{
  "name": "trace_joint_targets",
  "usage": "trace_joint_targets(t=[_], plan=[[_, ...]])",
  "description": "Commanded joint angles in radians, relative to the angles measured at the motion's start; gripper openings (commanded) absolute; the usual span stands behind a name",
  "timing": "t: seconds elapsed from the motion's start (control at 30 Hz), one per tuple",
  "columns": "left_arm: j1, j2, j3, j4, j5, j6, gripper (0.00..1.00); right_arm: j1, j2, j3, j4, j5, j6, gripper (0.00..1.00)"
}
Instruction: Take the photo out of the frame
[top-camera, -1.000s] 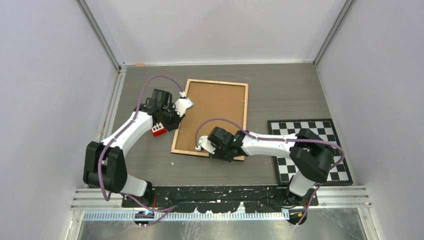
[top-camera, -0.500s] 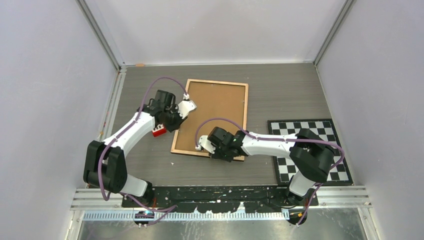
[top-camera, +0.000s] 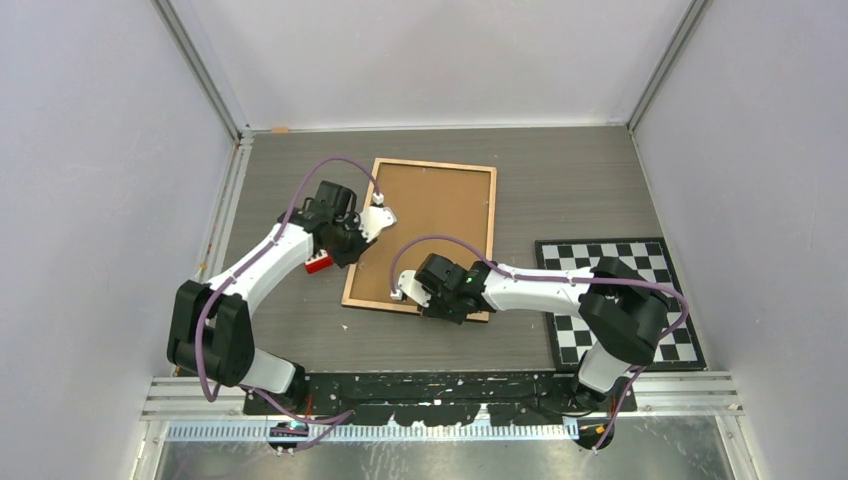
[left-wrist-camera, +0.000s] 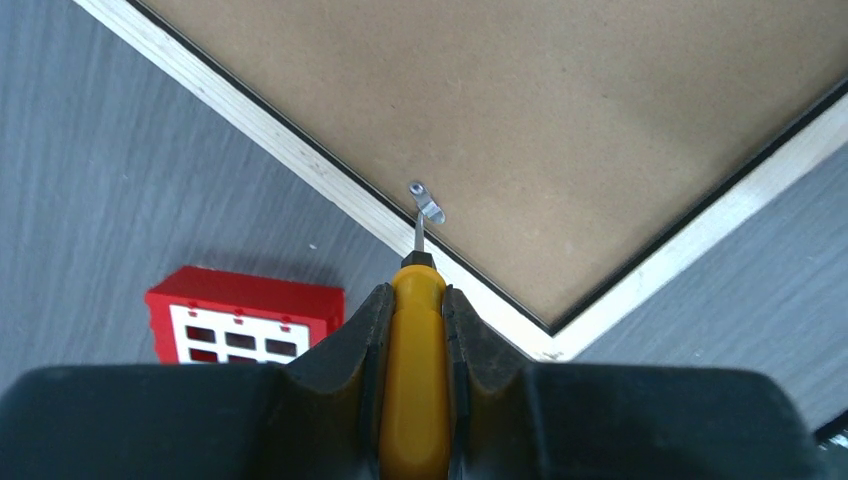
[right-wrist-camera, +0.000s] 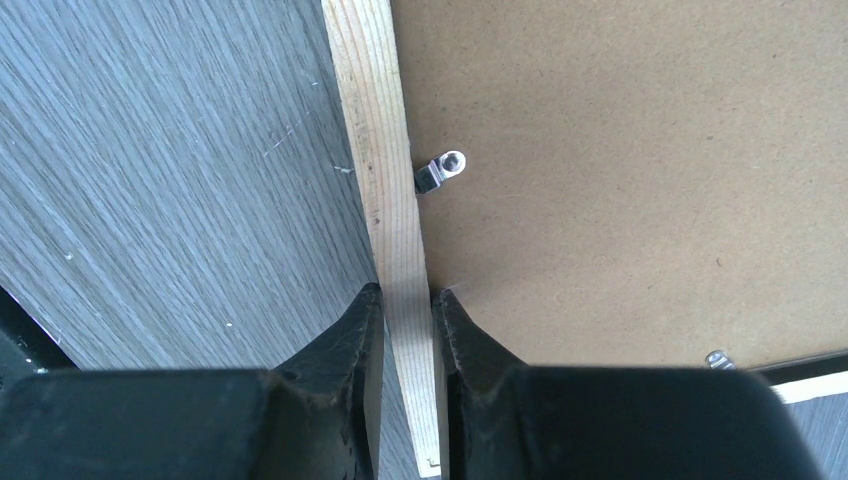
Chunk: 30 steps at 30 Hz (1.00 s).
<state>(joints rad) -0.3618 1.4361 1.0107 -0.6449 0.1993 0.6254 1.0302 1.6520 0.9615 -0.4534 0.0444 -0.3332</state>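
The frame (top-camera: 487, 215) lies face down, its wood edge and brown backing board (top-camera: 430, 225) upward. The photo is hidden beneath the board. My left gripper (top-camera: 360, 228) sits at the frame's left edge, shut on a yellow-handled screwdriver (left-wrist-camera: 418, 380). In the left wrist view the gripper (left-wrist-camera: 418, 300) points the screwdriver's tip at a metal clip (left-wrist-camera: 427, 203) on the board (left-wrist-camera: 560, 110). My right gripper (top-camera: 412, 291) is shut on the frame's wood edge (right-wrist-camera: 395, 230) at the near right corner; it also shows in the right wrist view (right-wrist-camera: 405, 295). A second clip (right-wrist-camera: 440, 172) lies just beyond it.
A red block (top-camera: 318, 263) with a white face lies left of the frame, under my left arm; it also shows in the left wrist view (left-wrist-camera: 243, 318). A black-and-white checkerboard (top-camera: 640, 262) lies at the right. Walls close the table's back and sides.
My left gripper has moved a little right and farther over the frame's left edge with the screwdriver. The right arm and the frame have not moved.
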Motion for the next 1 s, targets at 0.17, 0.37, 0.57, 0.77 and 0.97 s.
trace_joint_targets(t=[0.17,0.37,0.57,0.77,0.97], plan=[[-0.008,-0.014,0.012,-0.136,0.034,-0.178,0.00,-0.017,0.048,-0.012,0.028,0.108,0.055,0.01],[-0.008,-0.034,-0.008,-0.053,-0.041,-0.262,0.00,-0.017,0.043,-0.007,0.021,0.108,0.059,0.01],[-0.008,-0.064,-0.009,0.001,-0.132,-0.288,0.00,-0.016,0.038,-0.010,0.018,0.108,0.059,0.01],[-0.009,-0.060,-0.017,0.028,-0.124,-0.295,0.00,-0.018,0.038,-0.012,0.019,0.108,0.061,0.01],[-0.023,-0.036,-0.016,0.052,-0.119,-0.308,0.00,-0.018,0.046,-0.007,0.019,0.107,0.062,0.01]])
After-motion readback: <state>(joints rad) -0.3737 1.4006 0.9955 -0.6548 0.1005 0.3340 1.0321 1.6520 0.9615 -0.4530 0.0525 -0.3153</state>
